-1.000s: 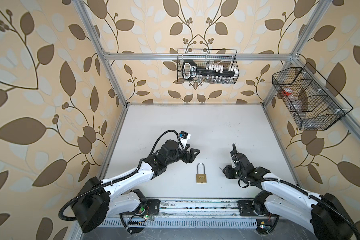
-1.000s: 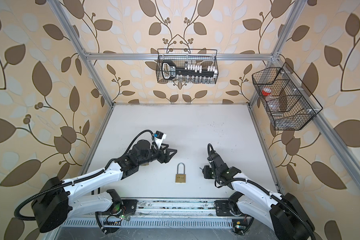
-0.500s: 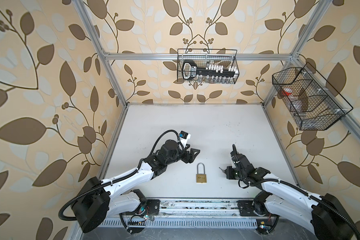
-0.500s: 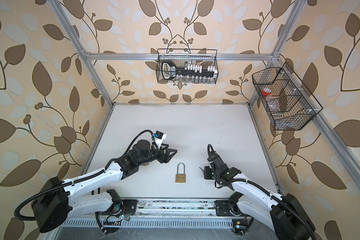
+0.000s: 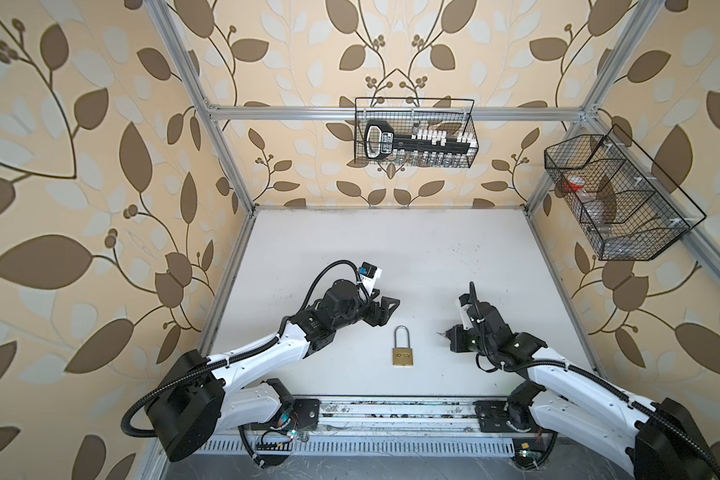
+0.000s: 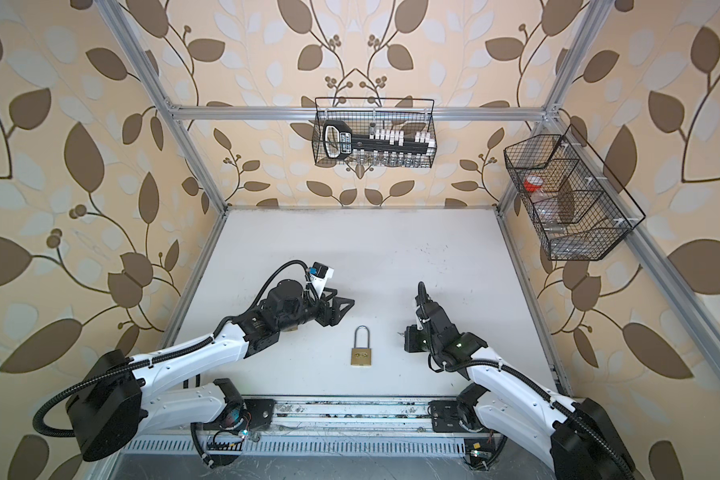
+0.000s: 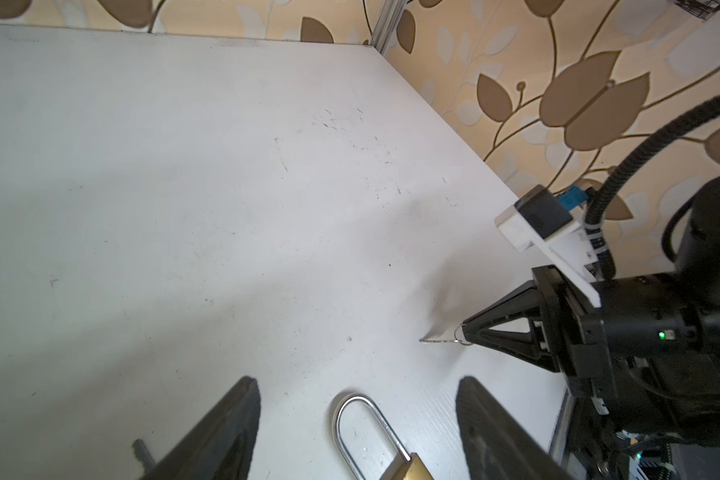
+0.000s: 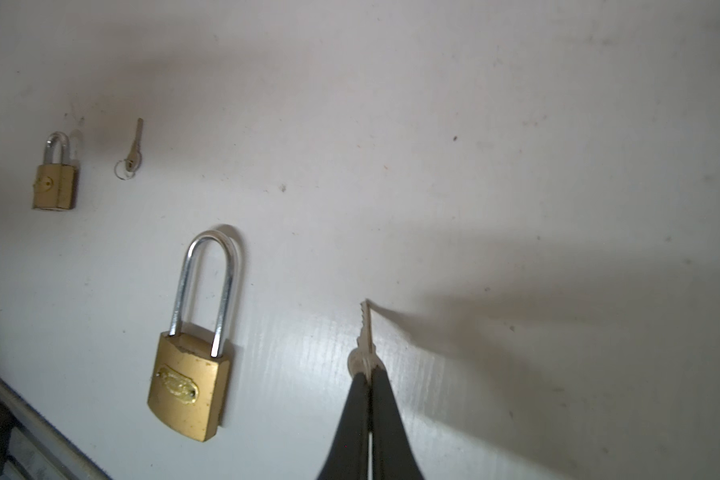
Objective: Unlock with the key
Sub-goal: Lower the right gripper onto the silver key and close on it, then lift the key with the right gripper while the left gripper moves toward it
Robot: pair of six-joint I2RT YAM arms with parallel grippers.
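At lower centre of the frame in both top views, the brass padlock (image 5: 403, 352) (image 6: 361, 351) lay flat on the white worktop (image 5: 391, 249), with its steel shackle seated in the body and directed toward the top of the frame. The left end effector (image 5: 389, 306) stood up and to the left of the shackle, apart from it. Its two fingers (image 7: 242, 415) were spread wide, with nothing held between them. The left wrist view showed the top of the shackle framed between those fingers, with no contact. The right end effector (image 5: 449, 336) was positioned to the right of the padlock, level with the shackle. Its fingers were pressed together and clamped on the head of the key (image 8: 364, 332), as the right wrist view showed. The blade of the key projected past the fingertips toward the padlock, with clear worktop between the two. Whether the blade tip touched the worktop could not be determined. The right wrist view also showed a smaller padlock (image 8: 55, 178) and a small key (image 8: 132, 153) on a ring lying just beside each other, well apart from the padlock. One wire basket (image 5: 414, 133) hung at top centre, and another wire basket (image 5: 616, 199) at the right edge.
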